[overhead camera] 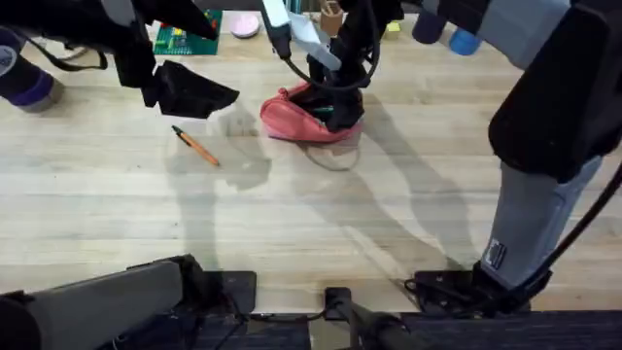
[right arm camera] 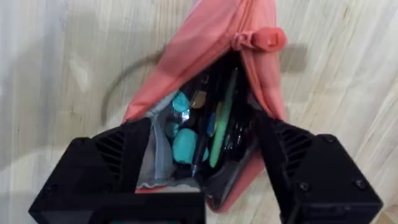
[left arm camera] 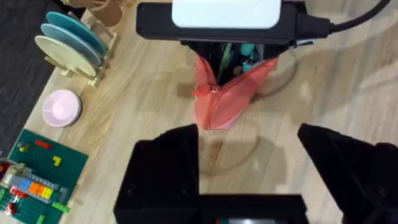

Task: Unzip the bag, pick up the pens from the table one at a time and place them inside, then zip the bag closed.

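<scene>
**Pouch open under my right hand, orange pen out on the desk**

I see my right hand (right arm camera: 199, 155) down at the open mouth of the salmon-pink pencil pouch (overhead camera: 296, 117), far centre of the desk (overhead camera: 321, 233), its fingers spread wide to either side of the opening, clamping nothing. Pens and teal items show inside. My left hand (overhead camera: 194, 92) hovers left of the pouch, wide open and empty. The orange pen (overhead camera: 196, 146) lies on the desk left of the pouch, apart from it.
</scene>
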